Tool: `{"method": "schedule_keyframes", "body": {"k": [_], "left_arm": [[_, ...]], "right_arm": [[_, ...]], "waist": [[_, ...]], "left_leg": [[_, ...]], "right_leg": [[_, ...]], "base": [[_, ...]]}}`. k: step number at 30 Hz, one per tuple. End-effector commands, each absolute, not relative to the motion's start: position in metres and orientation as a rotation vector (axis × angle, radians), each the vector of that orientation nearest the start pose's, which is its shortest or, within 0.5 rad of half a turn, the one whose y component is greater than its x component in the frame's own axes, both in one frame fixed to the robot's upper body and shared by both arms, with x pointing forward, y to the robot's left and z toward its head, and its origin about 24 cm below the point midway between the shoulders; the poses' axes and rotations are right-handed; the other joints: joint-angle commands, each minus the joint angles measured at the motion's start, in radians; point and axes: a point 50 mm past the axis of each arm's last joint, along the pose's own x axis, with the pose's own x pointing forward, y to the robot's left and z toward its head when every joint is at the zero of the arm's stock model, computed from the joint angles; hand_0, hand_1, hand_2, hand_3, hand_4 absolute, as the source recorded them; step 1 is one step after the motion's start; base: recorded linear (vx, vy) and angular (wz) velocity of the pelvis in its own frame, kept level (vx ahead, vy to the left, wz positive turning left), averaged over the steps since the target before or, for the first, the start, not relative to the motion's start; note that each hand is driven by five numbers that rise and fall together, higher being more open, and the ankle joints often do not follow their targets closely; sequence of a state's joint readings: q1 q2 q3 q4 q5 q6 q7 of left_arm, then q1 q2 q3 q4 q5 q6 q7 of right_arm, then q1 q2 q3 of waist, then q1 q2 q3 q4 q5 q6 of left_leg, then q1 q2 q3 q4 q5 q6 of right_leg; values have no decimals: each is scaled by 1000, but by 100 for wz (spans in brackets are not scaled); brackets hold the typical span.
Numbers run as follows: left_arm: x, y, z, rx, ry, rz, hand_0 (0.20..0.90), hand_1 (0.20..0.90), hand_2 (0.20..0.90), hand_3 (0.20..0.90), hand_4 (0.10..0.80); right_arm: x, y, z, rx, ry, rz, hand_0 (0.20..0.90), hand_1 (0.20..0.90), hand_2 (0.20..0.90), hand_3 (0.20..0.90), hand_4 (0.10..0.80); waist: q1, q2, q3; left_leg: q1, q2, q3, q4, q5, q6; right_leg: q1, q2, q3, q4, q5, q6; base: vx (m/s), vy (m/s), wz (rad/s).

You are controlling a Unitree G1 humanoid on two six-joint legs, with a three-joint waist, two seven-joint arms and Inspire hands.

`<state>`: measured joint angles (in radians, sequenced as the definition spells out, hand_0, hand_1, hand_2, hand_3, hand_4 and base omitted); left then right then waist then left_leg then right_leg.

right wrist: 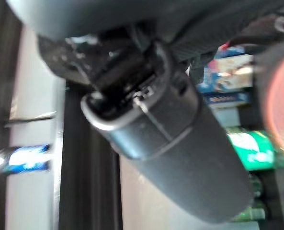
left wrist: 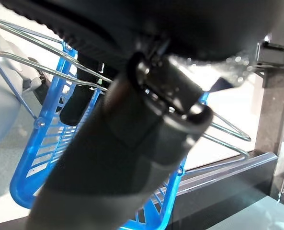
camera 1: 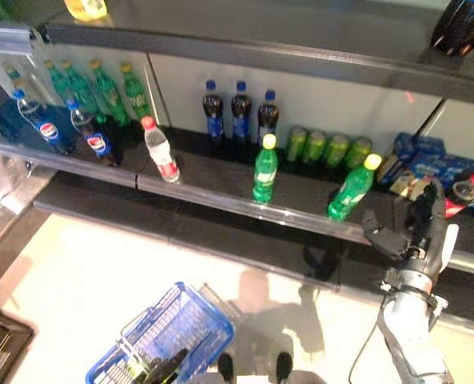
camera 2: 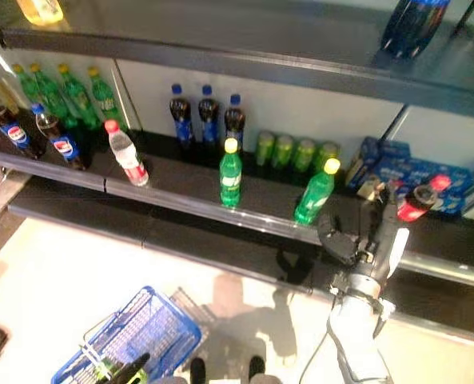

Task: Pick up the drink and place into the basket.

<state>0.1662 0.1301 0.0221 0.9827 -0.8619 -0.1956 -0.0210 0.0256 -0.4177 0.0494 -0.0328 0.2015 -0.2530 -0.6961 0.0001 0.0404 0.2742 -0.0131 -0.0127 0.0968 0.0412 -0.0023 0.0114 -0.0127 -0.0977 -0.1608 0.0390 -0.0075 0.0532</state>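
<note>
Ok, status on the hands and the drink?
Left hand curled on basket handle, low. Right hand open, raised at shelf beside tilted red-capped dark bottle; grip not confirmed. Nothing blocking.

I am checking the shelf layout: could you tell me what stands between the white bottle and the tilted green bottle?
In the left eye view, one upright green bottle stands between the white bottle and the tilted green bottle.

Bright overhead light, blurred close-ups
</note>
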Motion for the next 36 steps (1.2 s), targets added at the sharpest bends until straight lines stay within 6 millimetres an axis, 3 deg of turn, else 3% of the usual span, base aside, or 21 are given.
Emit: {"method": "schedule_keyframes", "body": {"k": [1, 7, 10, 16, 24, 36], "left_arm": [[110, 221, -136, -616, 633, 565, 300, 300, 300, 200, 100], [130, 211, -129, -670, 557, 511, 300, 300, 300, 200, 100], [133, 210, -127, -687, 538, 516, 300, 300, 300, 200, 100], [159, 209, -113, -716, 448, 480, 300, 300, 300, 200, 100], [167, 209, -109, -708, 437, 463, 300, 300, 300, 200, 100], [179, 214, -105, -673, 451, 436, 300, 300, 300, 200, 100]], "right_arm": [[250, -235, 154, -67, -668, -593, 900, 900, 900, 900, 800], [267, -227, 190, -80, -794, -581, 900, 900, 900, 900, 800], [269, -225, 194, -80, -806, -581, 900, 900, 900, 900, 800], [281, -217, 214, 43, -863, -637, 900, 900, 900, 900, 800], [286, -215, 225, 125, -880, -648, 900, 900, 900, 900, 800], [298, -219, 271, 138, -967, -616, 900, 900, 900, 900, 800]], "waist": [[16, 7, 10], [11, 45, 94], [11, 48, 103], [23, 50, 167], [31, 52, 200], [61, 56, 246]], "left_leg": [[-80, 39, -7, 208, -87, -53], [-167, 20, -9, 258, -73, -48], [-176, 18, -11, 262, -71, -47], [-246, 15, -25, 294, -59, -43], [-270, 16, -31, 294, -47, -40], [-319, 10, -39, 292, -31, -33]], "right_leg": [[-90, -68, -16, 181, -46, 10], [-180, -78, 4, 232, -44, -8], [-188, -78, 7, 236, -43, -10], [-241, -73, 6, 262, -40, -17], [-254, -69, 0, 262, -36, -22], [-301, -66, -14, 281, -35, -23]], "base": [[-146, 46, 4], [-107, 55, 3], [-11, 7, 1], [-54, -35, -5], [-4, -8, 0], [2, -2, 1]]}}
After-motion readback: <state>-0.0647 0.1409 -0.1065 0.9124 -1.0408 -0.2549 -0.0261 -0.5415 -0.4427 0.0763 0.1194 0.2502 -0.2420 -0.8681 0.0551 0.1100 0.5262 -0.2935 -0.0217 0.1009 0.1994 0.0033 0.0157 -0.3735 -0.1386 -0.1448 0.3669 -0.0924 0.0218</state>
